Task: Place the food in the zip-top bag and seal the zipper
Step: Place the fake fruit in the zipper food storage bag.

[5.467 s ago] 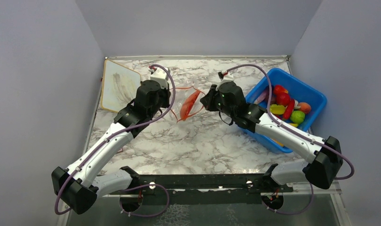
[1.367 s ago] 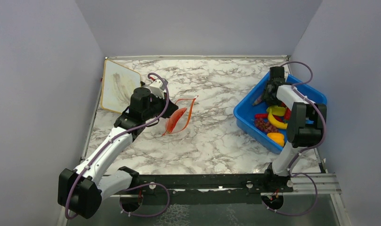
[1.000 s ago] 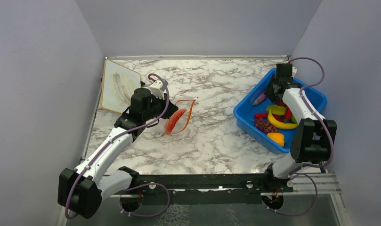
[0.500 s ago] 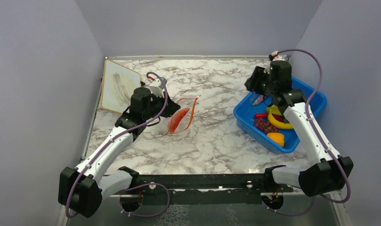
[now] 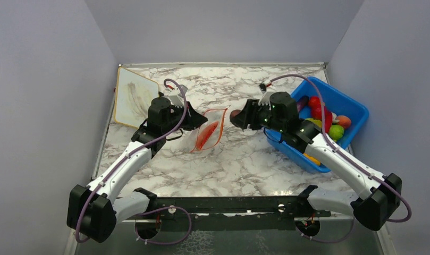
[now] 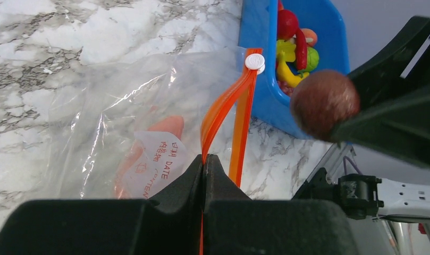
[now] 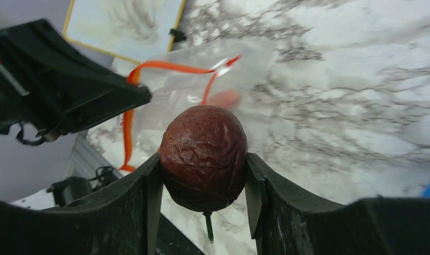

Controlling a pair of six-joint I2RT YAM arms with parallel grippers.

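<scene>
Dark-red fruit clamped in right jaws; left wrist view shows left jaws pinching zipper.

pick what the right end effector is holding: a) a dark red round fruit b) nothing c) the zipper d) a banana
a: the right wrist view shows the right end effector clamped on a dark red round fruit, while the zipper is pinched by the left end effector.
</scene>
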